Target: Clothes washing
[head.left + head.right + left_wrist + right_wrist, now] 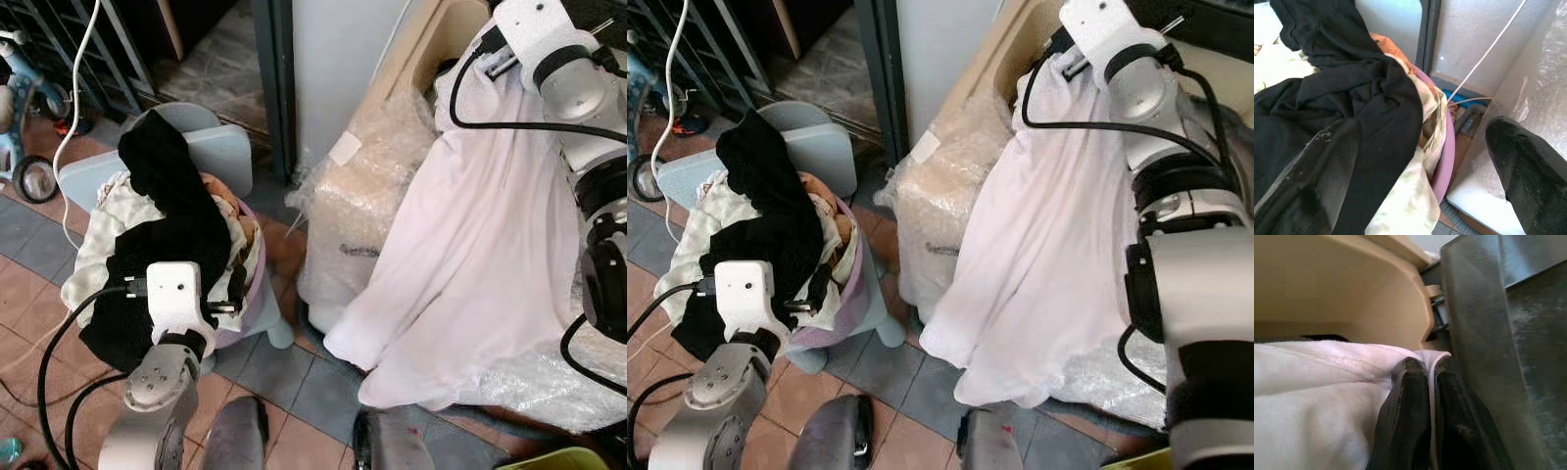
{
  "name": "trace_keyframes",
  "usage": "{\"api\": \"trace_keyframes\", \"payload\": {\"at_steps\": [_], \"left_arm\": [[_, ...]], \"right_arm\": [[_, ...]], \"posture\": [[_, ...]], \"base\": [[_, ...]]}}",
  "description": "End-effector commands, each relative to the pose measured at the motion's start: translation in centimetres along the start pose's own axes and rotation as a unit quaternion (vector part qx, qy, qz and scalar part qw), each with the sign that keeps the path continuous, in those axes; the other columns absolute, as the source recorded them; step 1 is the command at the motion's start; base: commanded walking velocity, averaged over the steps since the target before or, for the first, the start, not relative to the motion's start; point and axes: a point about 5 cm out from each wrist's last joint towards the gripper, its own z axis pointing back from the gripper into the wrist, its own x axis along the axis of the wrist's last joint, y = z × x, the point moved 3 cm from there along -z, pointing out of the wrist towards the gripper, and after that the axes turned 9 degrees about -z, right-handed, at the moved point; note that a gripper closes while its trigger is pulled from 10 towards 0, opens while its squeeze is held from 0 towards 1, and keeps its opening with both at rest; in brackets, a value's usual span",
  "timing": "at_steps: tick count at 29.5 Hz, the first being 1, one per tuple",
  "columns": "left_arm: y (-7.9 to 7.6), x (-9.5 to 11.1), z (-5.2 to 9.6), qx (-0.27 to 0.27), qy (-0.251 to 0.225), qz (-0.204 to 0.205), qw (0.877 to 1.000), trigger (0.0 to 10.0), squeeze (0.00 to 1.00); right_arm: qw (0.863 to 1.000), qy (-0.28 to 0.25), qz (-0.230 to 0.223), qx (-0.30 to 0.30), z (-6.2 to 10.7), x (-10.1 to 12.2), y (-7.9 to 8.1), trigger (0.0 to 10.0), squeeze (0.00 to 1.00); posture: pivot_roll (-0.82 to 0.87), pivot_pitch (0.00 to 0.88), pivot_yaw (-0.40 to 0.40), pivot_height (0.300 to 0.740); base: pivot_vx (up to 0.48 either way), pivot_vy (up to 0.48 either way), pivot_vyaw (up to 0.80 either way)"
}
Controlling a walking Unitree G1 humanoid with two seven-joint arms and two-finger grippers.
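The right gripper (1431, 377), raised at about one o'clock, had its two black fingers pressed together on a fold of one white garment (470, 255). The cloth hung from the pinch down over a bubble-wrapped machine (362, 196), its hem ending just above the tiled floor (284, 377). The pinch sat at the beige rim (1376, 289) of the machine's top opening.

At about nine o'clock, one pink basket (1444, 156) stood heaped with laundry: one black garment (176, 215) draped over the pile, pale floral cloth (108, 225) beneath it. The left gripper (1430, 176) hung just beside the basket, its two fingers spread wide, one finger (1312, 186) against the black garment. One white cable (78, 88) ran down at ten o'clock.
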Motion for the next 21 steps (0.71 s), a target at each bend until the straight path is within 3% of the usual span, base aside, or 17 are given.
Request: {"api": "trace_keyframes", "payload": {"at_steps": [1, 6, 8, 9, 12, 13, 15, 17, 19, 21], "left_arm": [[-0.7, 0.3, 0.2, -0.007, -0.001, 0.007, 1.0, 10.0, 0.0], [-0.8, 0.1, 0.2, -0.007, 0.001, 0.011, 1.0, 10.0, 0.0], [-1.1, 0.0, 0.2, -0.009, 0.003, 0.013, 1.0, 10.0, 0.0], [-1.2, 0.0, 0.1, -0.01, 0.003, 0.014, 1.0, 10.0, 0.0], [-1.3, 0.1, -0.2, -0.01, 0.002, 0.015, 1.0, 10.0, 0.0], [-1.3, 0.1, -0.3, -0.009, 0.001, 0.015, 1.0, 10.0, 0.0], [-1.3, 0.1, -0.5, -0.009, 0.001, 0.015, 1.0, 10.0, 0.0], [-1.4, 0.0, -0.8, -0.009, 0.001, 0.016, 1.0, 10.0, 0.0], [-1.4, 0.0, -1.0, -0.009, -0.001, 0.016, 1.0, 10.0, 0.0], [-1.7, 0.1, -1.4, -0.011, -0.004, 0.017, 1.0, 10.0, 0.0]], "right_arm": [[0.994, 0.089, 0.011, 0.068, 1.2, -4.9, 0.7, 10.0, 1.0], [0.989, 0.111, 0.018, 0.096, 1.9, -6.6, 1.1, 10.0, 1.0], [0.973, 0.13, 0.096, 0.165, 2.5, -7.5, 1.9, 10.0, 1.0], [0.97, 0.131, 0.105, 0.178, 2.6, -7.5, 2.0, 10.0, 1.0], [0.995, 0.053, 0.06, 0.062, 1.7, -4.3, -1.4, 10.0, 1.0], [1.0, 0.007, 0.027, -0.01, 1.6, -2.4, -3.6, 10.0, 1.0], [0.999, -0.01, 0.009, -0.032, 1.6, -1.7, -4.4, 10.0, 1.0], [0.997, -0.029, -0.068, -0.032, 1.7, -1.2, -5.2, 10.0, 1.0], [0.992, -0.018, -0.122, -0.002, 1.7, -1.7, -4.7, 10.0, 1.0], [0.994, 0.003, -0.111, 0.019, 1.9, -2.5, -4.5, 10.0, 1.0]], "posture": [[0.11, 0.277, -0.005, 0.728], [0.1, 0.272, -0.008, 0.728], [0.1, 0.265, -0.011, 0.728], [0.1, 0.263, -0.012, 0.728], [0.09, 0.253, -0.017, 0.728], [0.09, 0.248, -0.019, 0.728], [0.08, 0.24, -0.021, 0.728], [0.07, 0.229, -0.023, 0.728], [0.07, 0.22, -0.025, 0.728], [0.06, 0.202, -0.027, 0.728]], "base": [[0.0, 0.0, 0.0], [0.0, 0.0, 0.0], [0.0, 0.0, 0.0], [0.0, 0.0, 0.0], [0.0, 0.0, 0.0], [0.0, 0.0, 0.0], [0.0, 0.0, 0.0], [0.0, 0.0, 0.0], [0.0, 0.0, 0.0], [0.0, 0.0, 0.0]]}}
